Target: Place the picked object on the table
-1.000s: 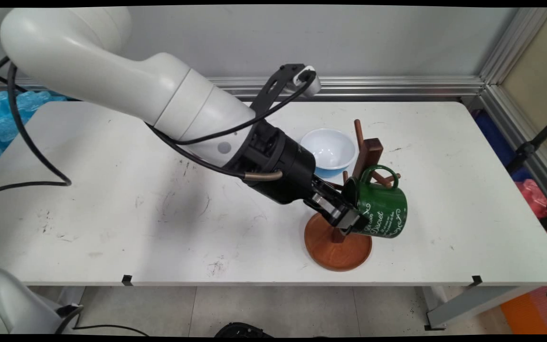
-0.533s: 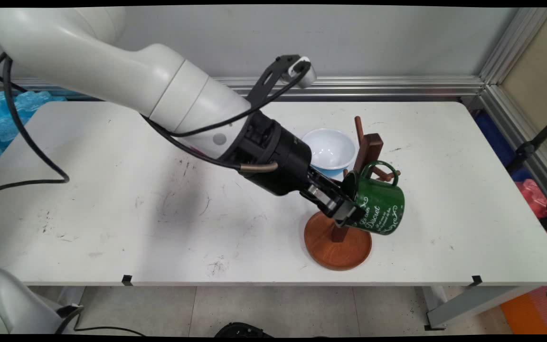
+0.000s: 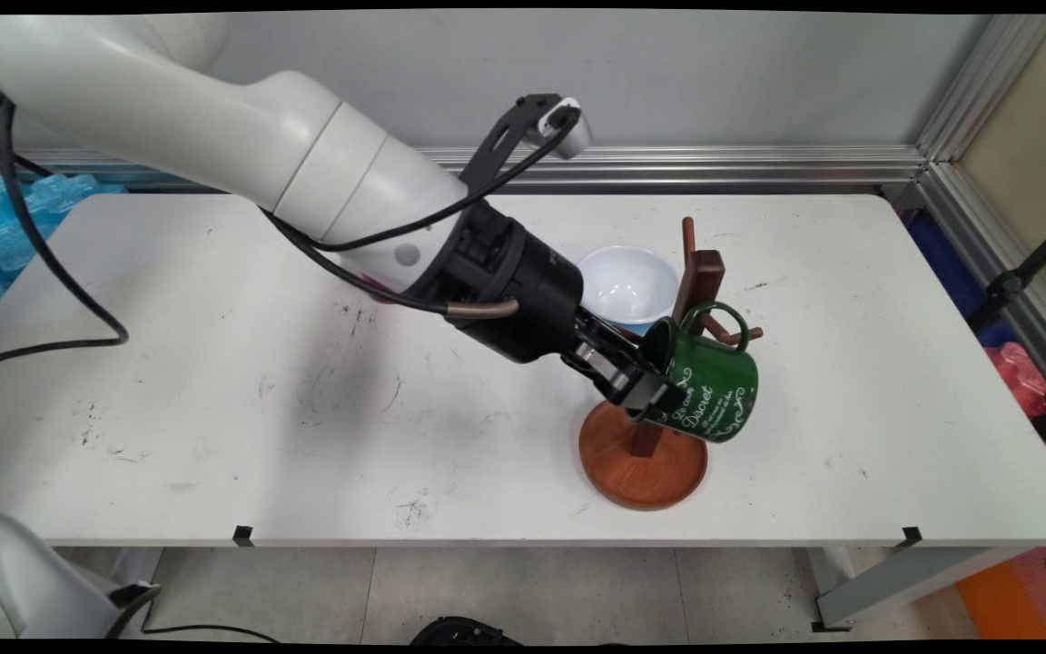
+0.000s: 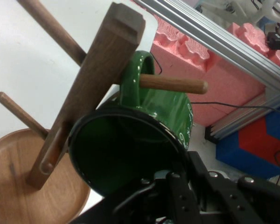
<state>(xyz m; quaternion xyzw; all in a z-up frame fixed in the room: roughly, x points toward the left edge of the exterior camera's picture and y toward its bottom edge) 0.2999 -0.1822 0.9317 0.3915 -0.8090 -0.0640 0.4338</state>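
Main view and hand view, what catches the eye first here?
The green mug, tipped on its side and gripped at its rim by the black hand, its handle threaded over a peg of the wooden mug tree. Just behind sits a white bowl on the white table.

One camera stands above the table's (image 3: 214, 454) near side, looking down across it to the wall behind. The other rides the hand, looking along the gripper (image 4: 177, 196) from very close. Both catch the green mug (image 3: 709, 391) (image 4: 130, 154) and the wooden mug rack (image 3: 646, 450) (image 4: 91, 88).
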